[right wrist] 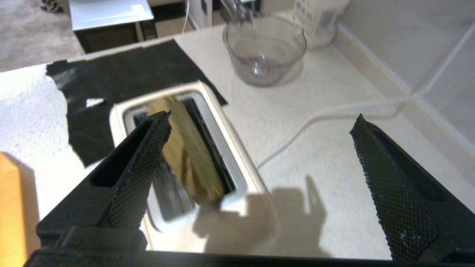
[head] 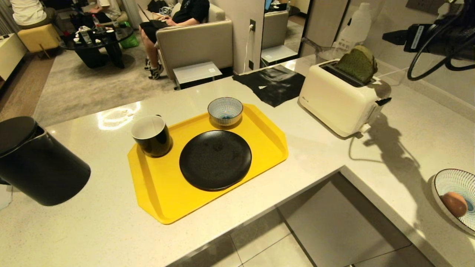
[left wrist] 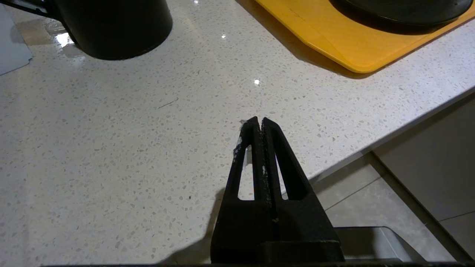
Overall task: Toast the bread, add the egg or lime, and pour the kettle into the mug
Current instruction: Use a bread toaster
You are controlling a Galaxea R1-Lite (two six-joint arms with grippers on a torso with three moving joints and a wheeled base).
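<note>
While our right gripper (right wrist: 259,122) hangs spread wide above the toaster (head: 341,100), the bread (head: 358,63) stands in its slot; our left gripper (left wrist: 258,121) rests pressed together over the counter (left wrist: 111,148).

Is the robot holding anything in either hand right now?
No. The right hand is open above the bread in the toaster; the left hand is shut, empty.

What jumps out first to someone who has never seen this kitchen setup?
Probably the bright yellow tray in the middle of the counter, carrying a black plate, the mug and a striped bowl. Next, the green bread poking out of the white toaster at the back right, with the right pincer wide open above it.
</note>
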